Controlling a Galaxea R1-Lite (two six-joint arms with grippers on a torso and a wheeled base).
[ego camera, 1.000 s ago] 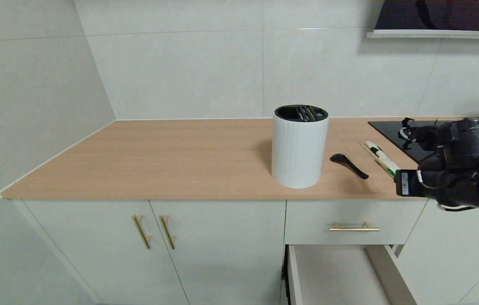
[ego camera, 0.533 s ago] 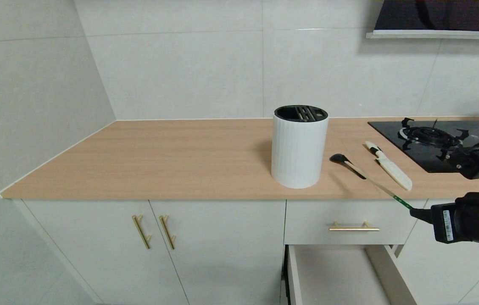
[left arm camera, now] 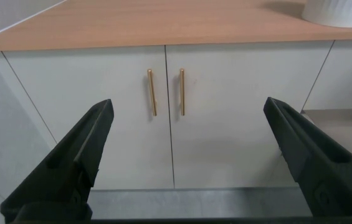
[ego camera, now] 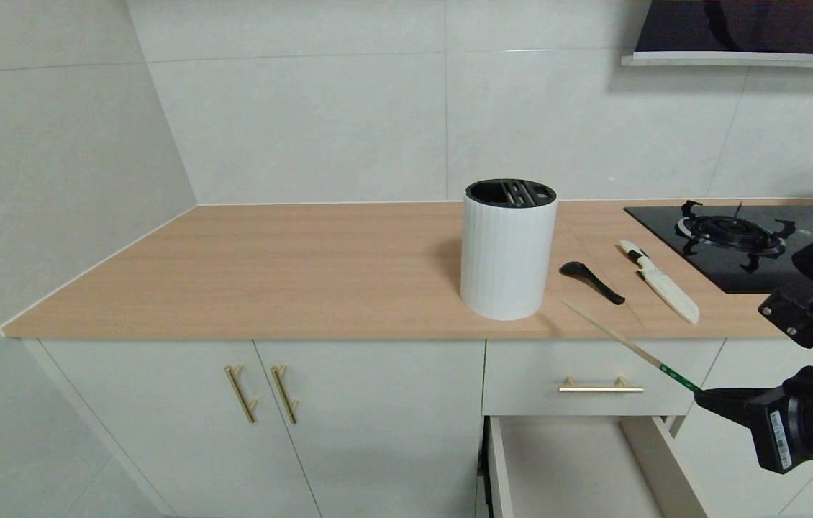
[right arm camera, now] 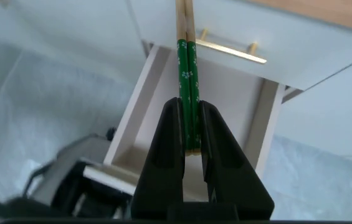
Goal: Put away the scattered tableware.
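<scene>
1. Well, the right gripper (ego camera: 703, 395) hangs out past the front edge of the surface (ego camera: 306, 273), toward its right end. Its jaws are clamped on the green-painted butt ends of a pair of chopsticks (ego camera: 622, 342).
2. The right wrist view gives the grip plainly. The two chopsticks (right arm camera: 186, 56) lie side by side, pinched between the black fingers (right arm camera: 163, 143) of the gripper (right arm camera: 190, 118).
3. From the jaws the chopsticks slant up and away, and their thin tips reach back over the front edge of the surface. I cannot tell whether the tips touch the wood.
4. Below the chopsticks an open drawer (ego camera: 496, 460) is pulled out. It sits under a shut drawer front with a brass handle (ego camera: 601, 388), and the right wrist view shows the drawer's pale inside (right arm camera: 232, 106).
5. A white ribbed holder (ego camera: 507, 259) with a black slotted top stands upright near the front edge, right of the middle.
6. A black spoon (ego camera: 591, 278) lies just to the right of the holder. A knife (ego camera: 658, 280) with a pale blade lies to the right of that, apart from the spoon.
7. A black gas hob (ego camera: 730, 237) is set into the right end of the surface, near the knife.
8. The left gripper (left arm camera: 188, 109) hangs low before the two cupboard doors (left arm camera: 166, 124), its jaws spread wide and holding nothing. The base of the holder (left arm camera: 341, 12) shows on the surface above.
</scene>
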